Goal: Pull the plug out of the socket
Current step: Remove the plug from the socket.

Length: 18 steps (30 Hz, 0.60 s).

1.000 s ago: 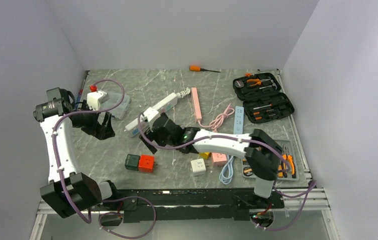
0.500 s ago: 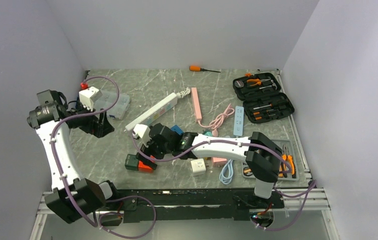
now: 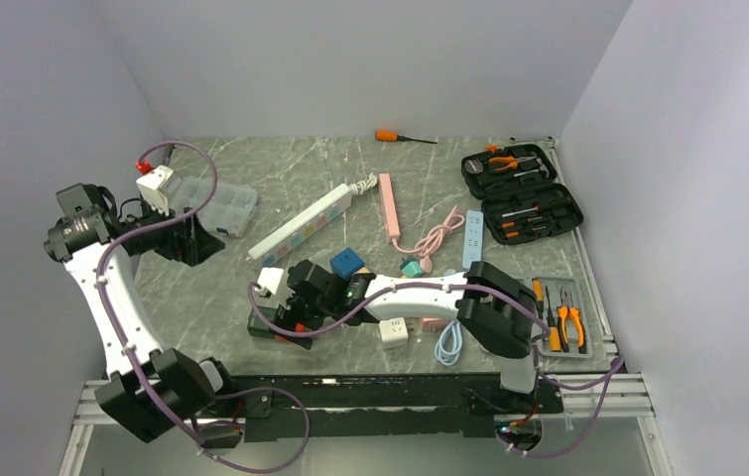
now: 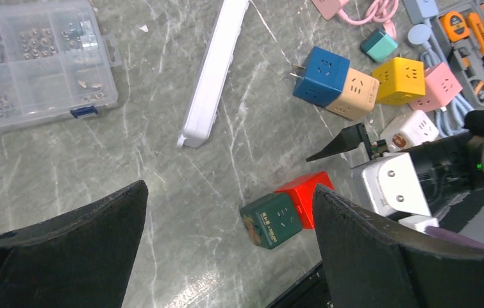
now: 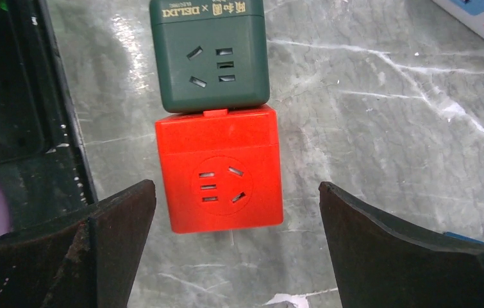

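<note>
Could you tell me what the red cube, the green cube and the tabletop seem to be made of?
Red cube: likely matte moulded plastic, even colour. Green cube: likely the same, printed lettering. Tabletop: marble or marble-look surface, white veins, glare.

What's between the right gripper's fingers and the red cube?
Only bare table on both sides, per the right wrist view; the open right gripper frames the red cube.

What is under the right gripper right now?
A red cube, pressed against a green cube, lies on the table below the right gripper, jaws open. Any plug pins joining them are hidden.
</note>
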Each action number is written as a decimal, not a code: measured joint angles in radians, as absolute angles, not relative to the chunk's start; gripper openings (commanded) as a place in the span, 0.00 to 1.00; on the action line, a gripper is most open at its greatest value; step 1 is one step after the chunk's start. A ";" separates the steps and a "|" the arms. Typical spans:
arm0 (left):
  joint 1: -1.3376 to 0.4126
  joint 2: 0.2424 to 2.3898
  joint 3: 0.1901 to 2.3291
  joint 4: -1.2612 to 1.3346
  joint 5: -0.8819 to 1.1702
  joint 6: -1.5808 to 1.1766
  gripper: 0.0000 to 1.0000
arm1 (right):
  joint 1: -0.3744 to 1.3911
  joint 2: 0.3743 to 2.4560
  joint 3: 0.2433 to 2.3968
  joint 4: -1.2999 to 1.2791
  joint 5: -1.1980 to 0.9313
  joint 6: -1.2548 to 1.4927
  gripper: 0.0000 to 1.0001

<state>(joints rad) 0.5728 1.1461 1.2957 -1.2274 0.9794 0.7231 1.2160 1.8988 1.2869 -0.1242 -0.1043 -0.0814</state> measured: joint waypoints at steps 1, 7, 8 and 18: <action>0.579 1.165 1.303 -1.242 0.984 0.727 0.99 | 1.216 1.909 1.287 -0.121 -0.101 -0.085 1.00; 0.617 1.199 1.353 -1.286 1.012 0.752 0.99 | 1.216 1.953 1.287 -0.091 -0.086 -0.095 0.99; 0.619 1.190 1.357 -1.285 1.015 0.753 0.99 | 1.216 1.960 1.287 -0.085 -0.086 -0.096 0.98; 0.619 1.069 1.360 -1.288 1.045 0.783 0.99 | 1.217 2.032 1.306 -0.069 -0.086 -0.104 0.89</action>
<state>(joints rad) 0.6186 1.0695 1.3598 -1.2877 1.0447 0.7826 1.2167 2.0323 1.3064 -0.0689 -0.0864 -0.1040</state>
